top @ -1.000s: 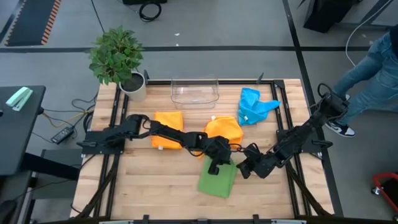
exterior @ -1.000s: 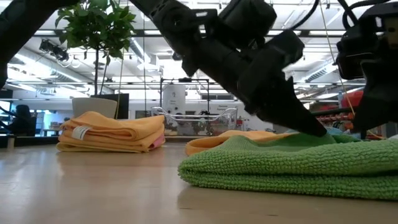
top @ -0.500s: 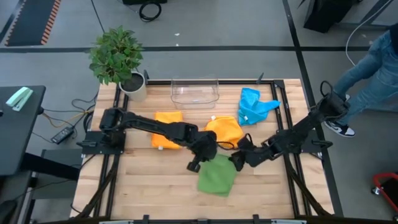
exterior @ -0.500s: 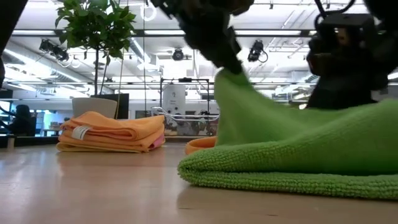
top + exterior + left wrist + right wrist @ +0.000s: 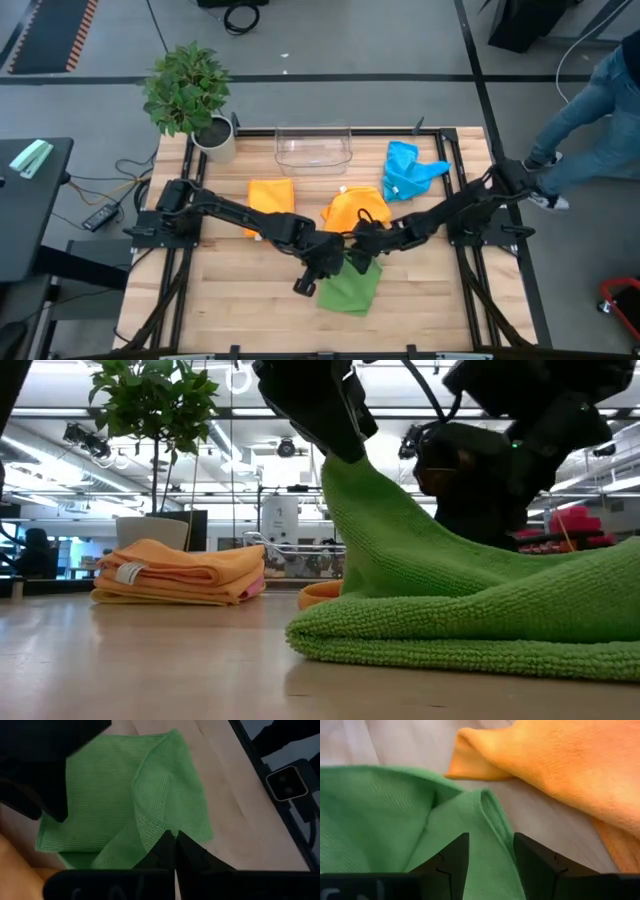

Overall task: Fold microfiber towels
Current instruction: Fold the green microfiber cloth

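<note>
The left gripper (image 5: 174, 836) had its two dark fingers pressed together, pinching a raised fold of the green microfiber towel (image 5: 120, 805). In the low view that gripper (image 5: 340, 450) held a peak of the green towel (image 5: 470, 610) lifted up off the table, while the rest of the cloth lay in a folded heap on the wood. The right gripper (image 5: 490, 851) had its fingers spread apart, one on each side of a ridge of the green towel (image 5: 395, 820), not closed on it.

From above, the two grippers met near the middle of the wooden table (image 5: 240, 300), toward its front. The left gripper (image 5: 330, 262) sat at the green towel's (image 5: 352, 288) upper left edge, and the right gripper (image 5: 362, 243) sat just beside it at the towel's back edge.

A rumpled orange towel (image 5: 358, 210) lay just behind the green one, touching or nearly touching it. To its left sat a neat folded stack topped by another orange towel (image 5: 270, 195); in the low view yellow and pink edges showed beneath it. A crumpled blue towel (image 5: 408, 170) lay near the back right. A clear plastic bin (image 5: 313, 148) stood at the back edge, and a potted plant (image 5: 190, 95) at the back left corner. A person in jeans (image 5: 595, 110) stood beyond the table's right side.
</note>
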Action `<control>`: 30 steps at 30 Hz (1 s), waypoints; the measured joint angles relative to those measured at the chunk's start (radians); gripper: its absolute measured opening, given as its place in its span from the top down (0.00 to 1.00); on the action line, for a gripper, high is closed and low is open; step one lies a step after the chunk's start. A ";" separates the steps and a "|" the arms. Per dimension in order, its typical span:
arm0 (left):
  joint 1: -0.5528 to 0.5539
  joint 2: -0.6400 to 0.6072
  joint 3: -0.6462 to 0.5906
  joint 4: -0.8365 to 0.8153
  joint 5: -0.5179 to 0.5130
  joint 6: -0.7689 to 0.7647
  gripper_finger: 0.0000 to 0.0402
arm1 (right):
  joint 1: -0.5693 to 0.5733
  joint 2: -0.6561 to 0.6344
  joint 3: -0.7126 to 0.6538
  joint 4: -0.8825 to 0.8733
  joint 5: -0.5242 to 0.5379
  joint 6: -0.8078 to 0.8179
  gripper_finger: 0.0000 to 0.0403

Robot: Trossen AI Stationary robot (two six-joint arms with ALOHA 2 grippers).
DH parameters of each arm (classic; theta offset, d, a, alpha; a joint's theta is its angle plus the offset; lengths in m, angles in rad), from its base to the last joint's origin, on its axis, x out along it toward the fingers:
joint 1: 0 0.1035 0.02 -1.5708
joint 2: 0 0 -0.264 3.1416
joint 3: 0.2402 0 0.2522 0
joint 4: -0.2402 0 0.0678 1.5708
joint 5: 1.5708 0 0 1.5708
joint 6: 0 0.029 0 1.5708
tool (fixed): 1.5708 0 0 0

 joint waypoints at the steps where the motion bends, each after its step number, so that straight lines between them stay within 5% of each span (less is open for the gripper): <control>1: 0.000 0.000 0.000 0.000 -0.003 -0.006 0.98 | -0.002 0.014 0.013 -0.008 -0.002 -0.014 0.60; 8: 0.003 0.000 0.000 0.009 -0.051 -0.032 0.98 | -0.001 0.044 0.081 -0.001 -0.010 -0.116 0.64; 16: 0.001 0.000 0.000 0.018 -0.084 -0.039 0.97 | -0.016 0.047 0.083 -0.012 -0.001 -0.128 0.97; 30: -0.004 -0.031 0.001 0.119 -0.125 0.003 0.98 | -0.055 0.073 0.083 0.227 -0.170 -0.280 1.00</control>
